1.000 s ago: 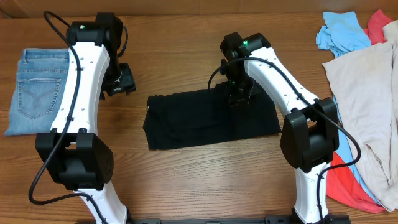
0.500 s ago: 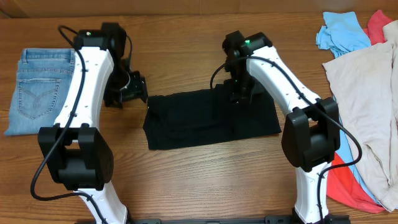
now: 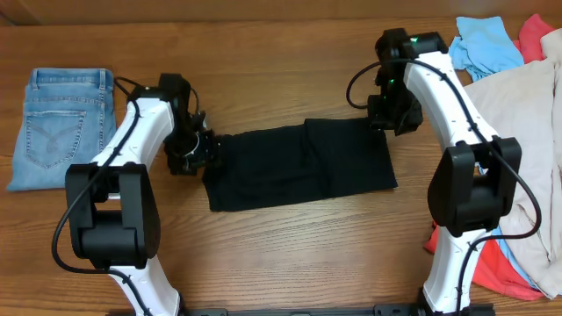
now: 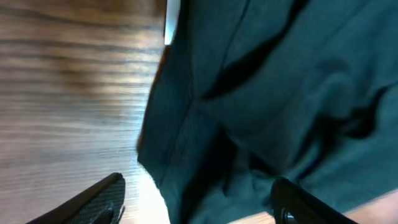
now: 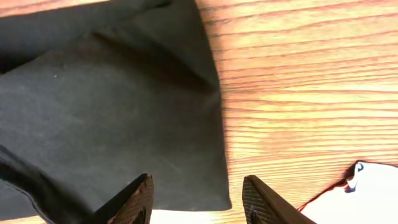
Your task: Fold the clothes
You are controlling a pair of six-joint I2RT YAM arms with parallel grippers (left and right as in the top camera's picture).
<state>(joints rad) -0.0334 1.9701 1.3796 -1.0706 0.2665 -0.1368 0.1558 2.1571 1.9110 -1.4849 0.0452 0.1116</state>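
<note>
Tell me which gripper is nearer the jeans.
Left. The left gripper is at the left edge of the black shirt, just right of the jeans; the right gripper is over the shirt's far right corner.

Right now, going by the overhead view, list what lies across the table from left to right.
Folded jeans → left pincer → black T-shirt → right pincer → heap of loose clothes.

White arm links (image 3: pixel 140 132); black joints (image 3: pixel 110 233), cables (image 3: pixel 60 241), claws (image 5: pixel 198 202).
</note>
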